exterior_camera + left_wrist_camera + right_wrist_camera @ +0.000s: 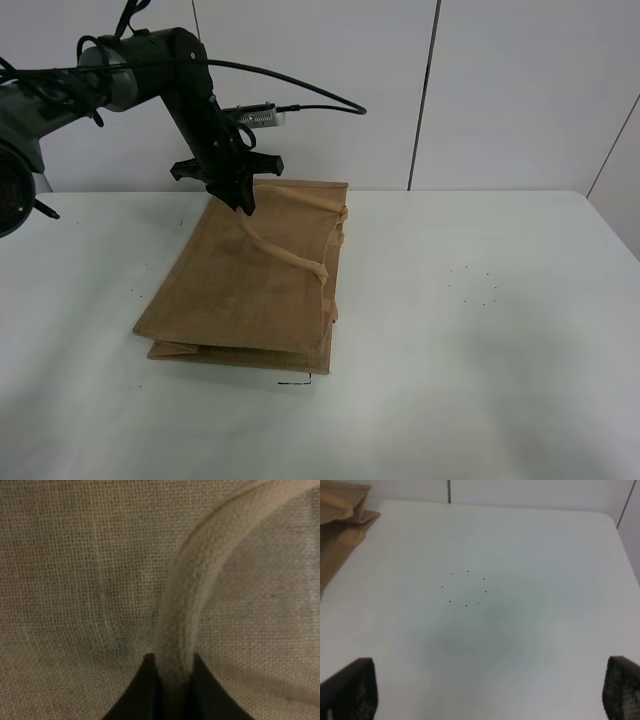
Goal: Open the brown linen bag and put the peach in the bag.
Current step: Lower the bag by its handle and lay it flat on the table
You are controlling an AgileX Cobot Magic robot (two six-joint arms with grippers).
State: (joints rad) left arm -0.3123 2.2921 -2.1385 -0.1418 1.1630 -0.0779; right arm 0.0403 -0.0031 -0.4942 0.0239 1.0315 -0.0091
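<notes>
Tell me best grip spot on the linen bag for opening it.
The rolled loop handle, from above. It stands proud of the flat-lying brown linen bag, so jaws can close around it; the left gripper is already shut on it there. Flat cloth offers less purchase.

The brown linen bag (pixel 250 285) lies flat on the counter (pixel 480 340), left of centre, its handle end toward the right. The left gripper (pixel 240 203) sits over the bag's rear edge, fingers (pixel 145 690) either side of one handle (pixel 285 255). The counter right of the bag is bare.
</notes>
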